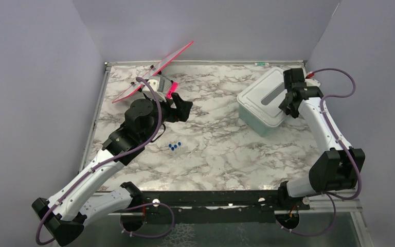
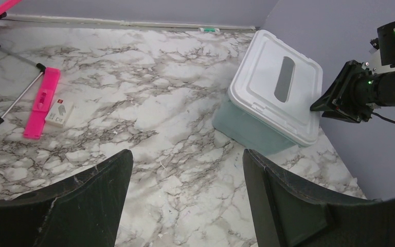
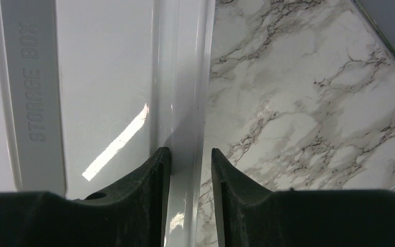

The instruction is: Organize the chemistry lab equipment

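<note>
Four clear blue-capped tubes (image 1: 174, 146) lie on the marble table just in front of my left arm. A green-tipped stick (image 1: 259, 64) lies at the back wall and also shows in the left wrist view (image 2: 208, 30). My left gripper (image 1: 184, 107) (image 2: 187, 154) is open and empty above bare marble. My right gripper (image 1: 288, 106) (image 3: 187, 154) straddles the right rim of the white lid (image 3: 108, 77). The inner finger touches the rim and a thin gap shows at the outer finger. The bottle, brush, tweezers and clamp are out of view.
The teal tub (image 1: 254, 122) (image 2: 247, 128) stands at the back right with the white lid (image 1: 262, 95) (image 2: 267, 77) on it. A pink rack (image 1: 154, 72) on metal legs leans at the back left, with a pink bar (image 2: 41, 103) and a small white box (image 2: 59, 114) beside it.
</note>
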Motion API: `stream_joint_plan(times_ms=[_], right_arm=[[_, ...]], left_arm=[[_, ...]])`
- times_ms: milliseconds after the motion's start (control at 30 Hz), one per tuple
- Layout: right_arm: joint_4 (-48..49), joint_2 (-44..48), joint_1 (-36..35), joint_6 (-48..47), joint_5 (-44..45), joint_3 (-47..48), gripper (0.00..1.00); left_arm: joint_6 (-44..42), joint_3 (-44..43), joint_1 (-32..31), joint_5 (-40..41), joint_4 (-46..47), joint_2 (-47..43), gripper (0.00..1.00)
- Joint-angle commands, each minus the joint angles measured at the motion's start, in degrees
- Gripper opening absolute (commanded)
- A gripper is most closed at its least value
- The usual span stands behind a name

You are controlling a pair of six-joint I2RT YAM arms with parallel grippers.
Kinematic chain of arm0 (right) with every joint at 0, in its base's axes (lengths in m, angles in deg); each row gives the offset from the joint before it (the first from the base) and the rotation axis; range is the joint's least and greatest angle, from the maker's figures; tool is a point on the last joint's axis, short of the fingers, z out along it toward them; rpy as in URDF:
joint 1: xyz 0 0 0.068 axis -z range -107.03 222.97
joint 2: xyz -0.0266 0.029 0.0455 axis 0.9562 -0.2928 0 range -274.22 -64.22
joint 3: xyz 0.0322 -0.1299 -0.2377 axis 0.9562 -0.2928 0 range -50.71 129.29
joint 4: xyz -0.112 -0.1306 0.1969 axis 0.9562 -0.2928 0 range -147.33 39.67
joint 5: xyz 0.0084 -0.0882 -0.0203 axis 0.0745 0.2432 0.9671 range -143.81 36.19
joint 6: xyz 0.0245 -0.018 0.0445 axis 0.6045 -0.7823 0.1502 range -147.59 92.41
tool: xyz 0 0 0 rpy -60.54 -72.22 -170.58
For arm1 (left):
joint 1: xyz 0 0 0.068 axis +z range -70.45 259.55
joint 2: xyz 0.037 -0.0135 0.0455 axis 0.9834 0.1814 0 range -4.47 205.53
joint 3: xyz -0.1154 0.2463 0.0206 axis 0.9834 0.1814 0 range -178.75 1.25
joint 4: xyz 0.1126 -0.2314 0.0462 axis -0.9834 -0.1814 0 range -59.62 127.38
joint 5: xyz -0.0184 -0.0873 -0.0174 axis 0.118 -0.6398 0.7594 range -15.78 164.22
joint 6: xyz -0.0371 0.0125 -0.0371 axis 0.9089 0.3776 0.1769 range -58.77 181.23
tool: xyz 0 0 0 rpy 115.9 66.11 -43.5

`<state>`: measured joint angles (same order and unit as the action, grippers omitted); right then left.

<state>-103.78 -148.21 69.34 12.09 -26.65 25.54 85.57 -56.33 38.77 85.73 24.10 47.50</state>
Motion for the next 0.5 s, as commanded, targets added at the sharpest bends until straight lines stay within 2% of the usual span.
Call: stream_joint_plan(times_ms=[0, 300, 467], right_arm=[[-1.97, 3.12, 0.3, 1.72, 2.76, -3.8, 0.39], [0.79, 2.44, 0.26, -1.71, 0.46, -2.42, 0.48], [3.9, 4.67, 0.28, -7.69, -1.5, 0.54, 0.53]], left_arm=[[-1.06, 0.14, -0.01, 0.76, 0.8, -0.53, 0.81], [-1.44, -0.38, -0.01, 0.36, 0.38, 0.06, 0.81], [-1.7, -0.77, -0.01, 0.36, -0.08, 0.27, 0.81]])
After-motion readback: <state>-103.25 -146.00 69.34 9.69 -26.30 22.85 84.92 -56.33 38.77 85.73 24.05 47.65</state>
